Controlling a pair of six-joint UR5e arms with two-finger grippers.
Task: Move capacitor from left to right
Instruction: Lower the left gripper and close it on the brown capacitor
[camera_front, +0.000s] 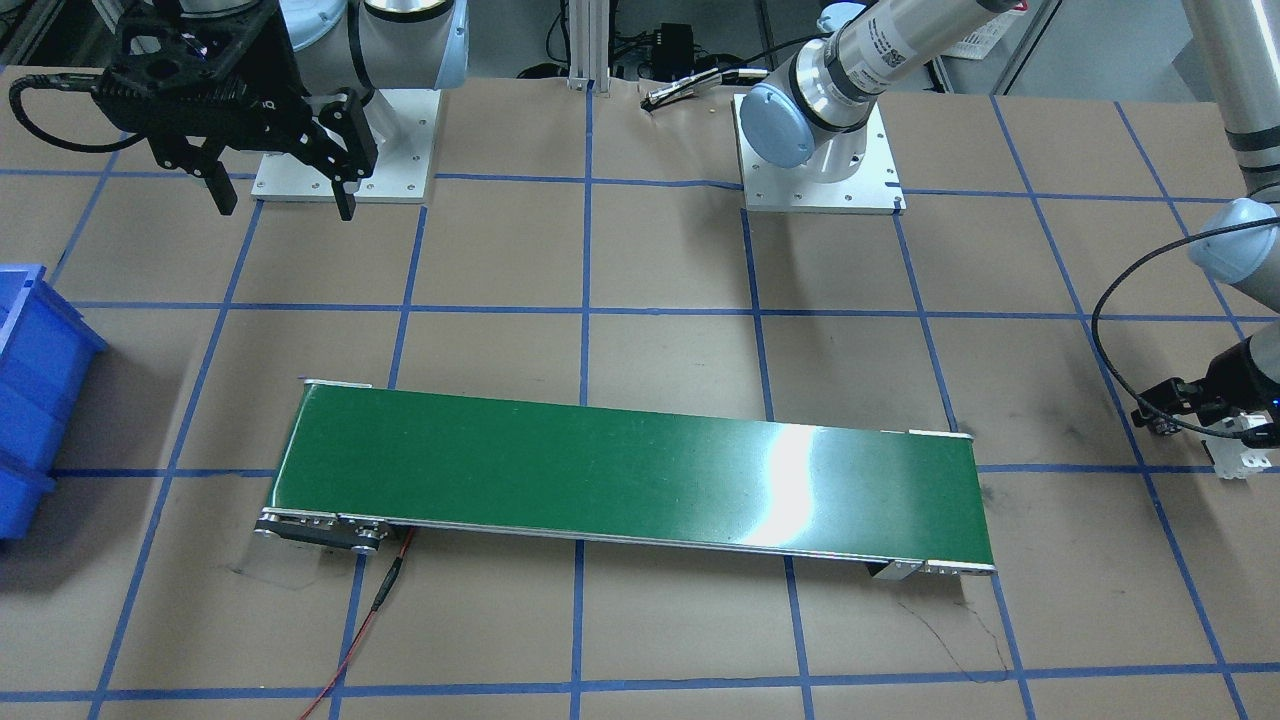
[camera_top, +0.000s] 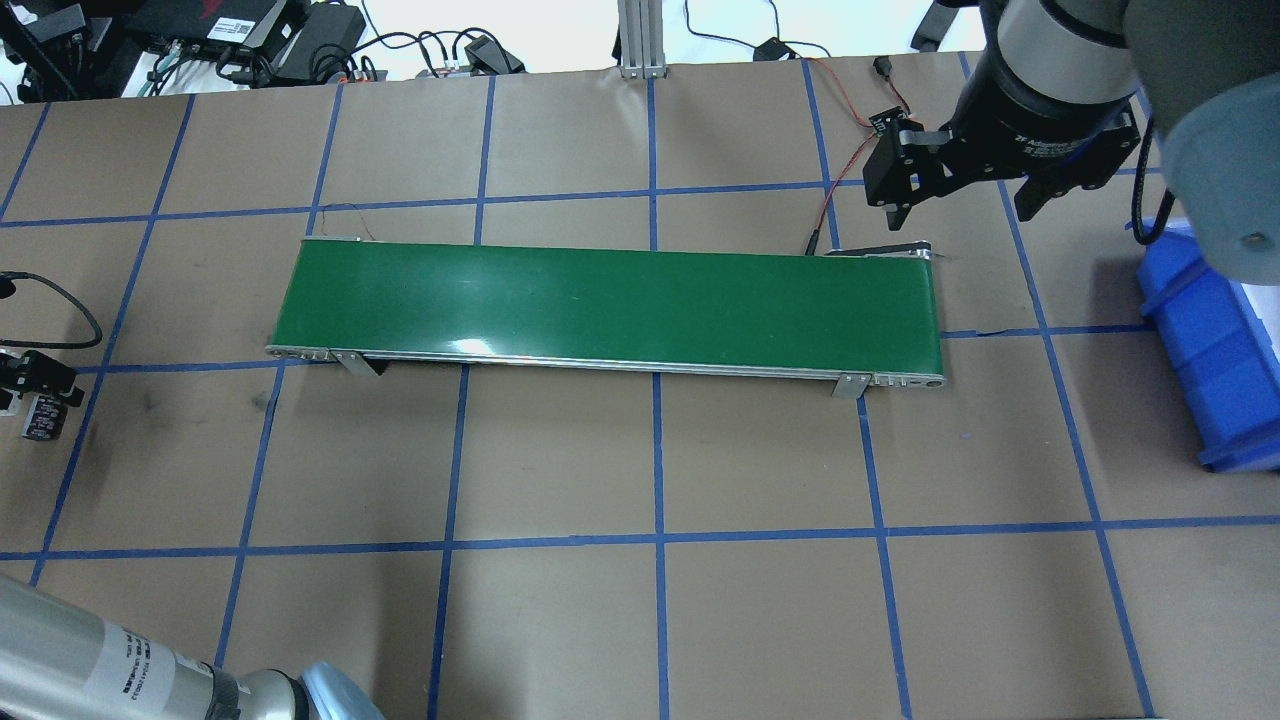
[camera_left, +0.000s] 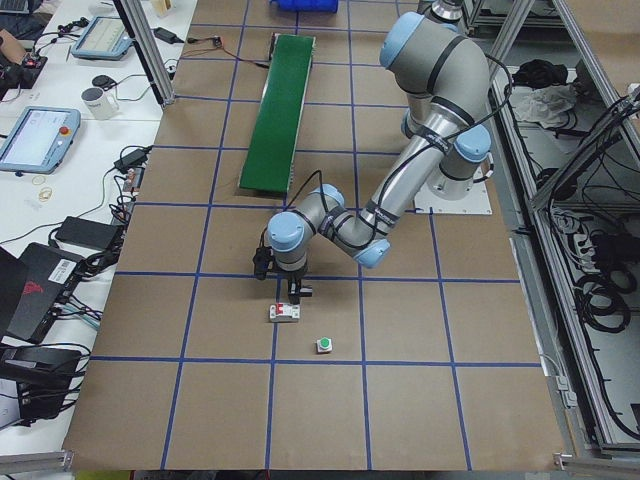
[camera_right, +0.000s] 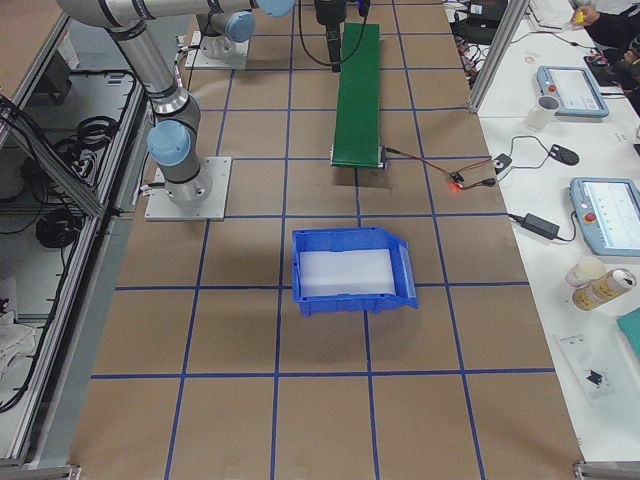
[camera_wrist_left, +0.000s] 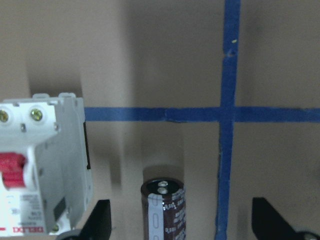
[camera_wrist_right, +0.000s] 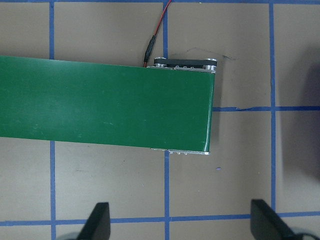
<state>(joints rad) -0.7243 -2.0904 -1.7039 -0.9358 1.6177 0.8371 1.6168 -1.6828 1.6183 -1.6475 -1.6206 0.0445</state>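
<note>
The capacitor (camera_wrist_left: 164, 212), a dark purplish stub with a pale stripe, lies on the brown table between the fingers of my left gripper (camera_wrist_left: 183, 215). That gripper is open and its fingers (camera_wrist_left: 100, 220) stand apart from the capacitor on both sides. The capacitor also shows at the far left edge of the overhead view (camera_top: 40, 415). My right gripper (camera_top: 960, 195) is open and empty, hovering over the right end of the green conveyor belt (camera_top: 610, 305).
A white circuit breaker (camera_wrist_left: 42, 165) with red switches stands just left of the capacitor. A green-capped button (camera_left: 324, 346) lies beyond it. A blue bin (camera_top: 1210, 350) sits at the table's right end. A red wire (camera_top: 830, 200) runs behind the belt.
</note>
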